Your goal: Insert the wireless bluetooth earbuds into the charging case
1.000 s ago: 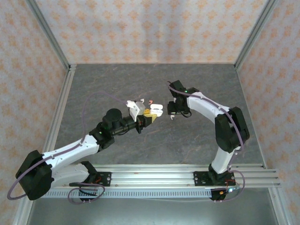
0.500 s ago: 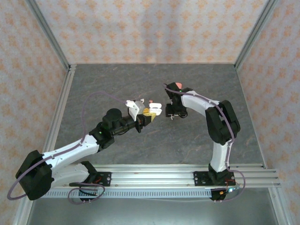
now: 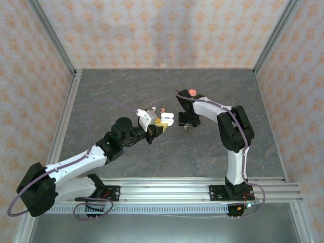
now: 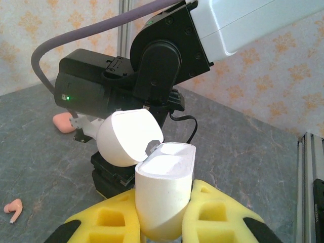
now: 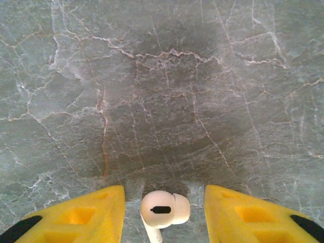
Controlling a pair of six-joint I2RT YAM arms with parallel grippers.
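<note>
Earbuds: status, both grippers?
Left gripper shut on open white case. Right gripper open, straddling white earbud on table, no contact. Loose pink earbud clear of both.

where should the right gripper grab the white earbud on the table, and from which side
Pinch the earbud across its round head, coming from above. It lies flat on the table, its stem looks too thin to hold, and the right gripper straddles the head with jaws open.
</note>
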